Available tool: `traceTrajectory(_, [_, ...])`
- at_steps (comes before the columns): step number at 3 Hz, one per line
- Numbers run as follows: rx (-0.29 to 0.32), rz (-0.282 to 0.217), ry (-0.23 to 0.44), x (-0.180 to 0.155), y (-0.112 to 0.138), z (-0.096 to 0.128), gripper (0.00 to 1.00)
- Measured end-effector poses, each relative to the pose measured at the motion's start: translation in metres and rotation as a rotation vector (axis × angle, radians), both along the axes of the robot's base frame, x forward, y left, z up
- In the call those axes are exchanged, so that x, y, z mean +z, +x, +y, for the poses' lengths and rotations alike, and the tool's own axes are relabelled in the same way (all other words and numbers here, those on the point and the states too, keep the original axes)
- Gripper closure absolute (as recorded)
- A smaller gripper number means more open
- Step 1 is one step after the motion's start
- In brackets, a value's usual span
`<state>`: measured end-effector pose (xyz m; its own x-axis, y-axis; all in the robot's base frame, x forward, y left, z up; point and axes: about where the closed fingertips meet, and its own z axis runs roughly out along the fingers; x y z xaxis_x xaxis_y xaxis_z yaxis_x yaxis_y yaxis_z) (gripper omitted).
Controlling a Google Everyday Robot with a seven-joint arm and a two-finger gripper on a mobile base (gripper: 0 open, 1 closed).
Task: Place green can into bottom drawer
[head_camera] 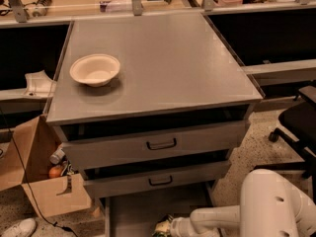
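The gripper (168, 228) is low at the bottom edge of the view, over the floor of the open bottom drawer (143, 206). A small part of the green can (160, 228) shows directly at its tip. Which way the can's long axis points, I cannot tell. Whether the gripper clamps the can or is loose, I cannot tell either. A cream bowl (95, 69) sits far above the gripper, on the cabinet top (168, 63).

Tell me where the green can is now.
The can is at the bottom edge of the camera view, just left of centre. It is at the tip of the tool, over the floor of the open bottom drawer.
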<state>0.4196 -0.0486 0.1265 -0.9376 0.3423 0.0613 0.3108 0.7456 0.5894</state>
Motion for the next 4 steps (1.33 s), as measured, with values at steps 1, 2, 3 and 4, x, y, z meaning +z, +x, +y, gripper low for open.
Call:
traceTrajectory(1, [0.000, 0.000, 0.000, -0.0001, 0.0000, 0.0001, 0.73])
traceTrajectory(2, [0.000, 0.000, 0.000, -0.0001, 0.0000, 0.0001, 0.50])
traceTrajectory(3, [0.000, 0.000, 0.000, -0.0001, 0.0000, 0.0001, 0.19])
traceTrajectory(4, [0.001, 0.001, 0.000, -0.0002, -0.0003, 0.0005, 0.00])
